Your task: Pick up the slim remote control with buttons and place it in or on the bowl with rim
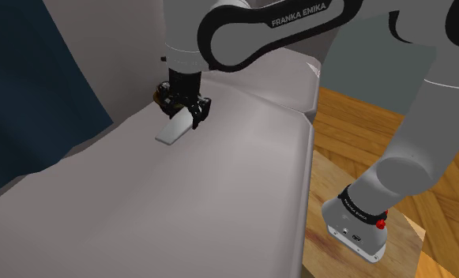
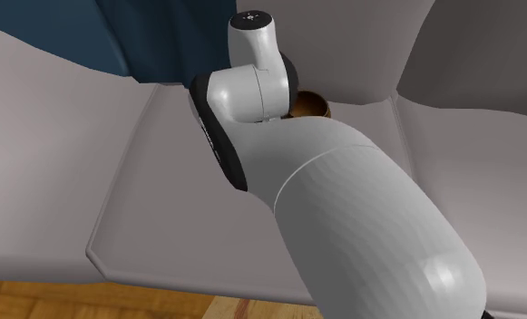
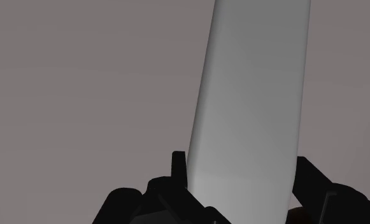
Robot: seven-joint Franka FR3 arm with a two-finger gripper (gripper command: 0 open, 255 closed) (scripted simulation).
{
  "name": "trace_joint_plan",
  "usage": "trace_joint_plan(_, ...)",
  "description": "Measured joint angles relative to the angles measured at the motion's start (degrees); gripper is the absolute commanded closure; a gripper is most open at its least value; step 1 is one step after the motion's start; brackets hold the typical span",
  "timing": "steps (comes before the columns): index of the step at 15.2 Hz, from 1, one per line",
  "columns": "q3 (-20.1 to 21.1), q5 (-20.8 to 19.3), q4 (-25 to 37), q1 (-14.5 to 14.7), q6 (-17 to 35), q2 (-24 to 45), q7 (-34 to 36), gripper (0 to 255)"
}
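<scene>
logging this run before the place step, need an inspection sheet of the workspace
surface: grey cushion, smooth
job's things: remote, pale and plain, tilted, its upper end in the gripper; brown bowl, partly hidden behind the arm
clutter: nothing seen
grippers: gripper shut on the remote, with a finger on each long side in the wrist view
cables: nothing seen
surroundings: wood floor, wooden stand, dark blue backdrop
</scene>
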Motion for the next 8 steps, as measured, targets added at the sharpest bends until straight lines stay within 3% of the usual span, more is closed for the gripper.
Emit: trace_joint_plan(8,0.9,2.2,4.0,-0.7,-5.5,-2.3,-1.6,255)
